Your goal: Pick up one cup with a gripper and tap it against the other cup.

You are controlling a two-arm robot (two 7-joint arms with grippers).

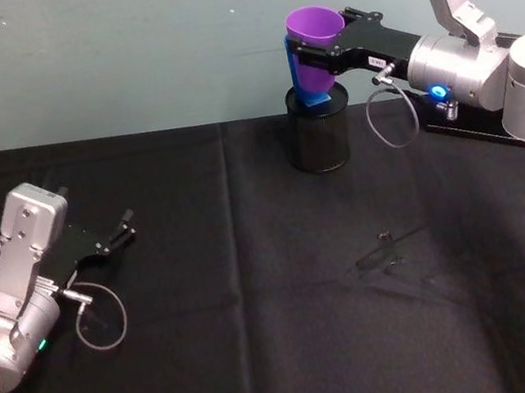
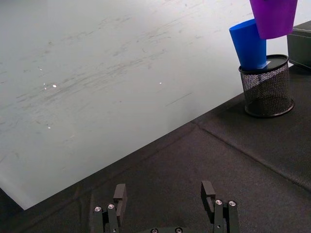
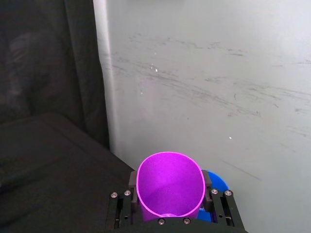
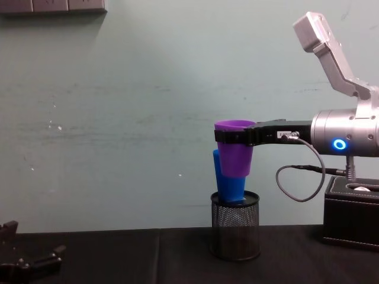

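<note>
Contact should be gentle, as the right gripper (image 4: 234, 135), fingers clamped on the purple cup (image 4: 234, 157), holds it aloft just beside the blue cup (image 4: 230, 188) standing on an upturned mesh holder (image 4: 235, 236); the left gripper (image 1: 113, 237) idles well apart, fingers spread.

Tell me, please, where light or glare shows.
Head view: the cloth is flat black, the left gripper idle at left. Chest view: the right arm's ring light glows blue. Right wrist view: the purple cup shines at its rim in the right gripper. Left wrist view: bright specks dot the wall.
</note>
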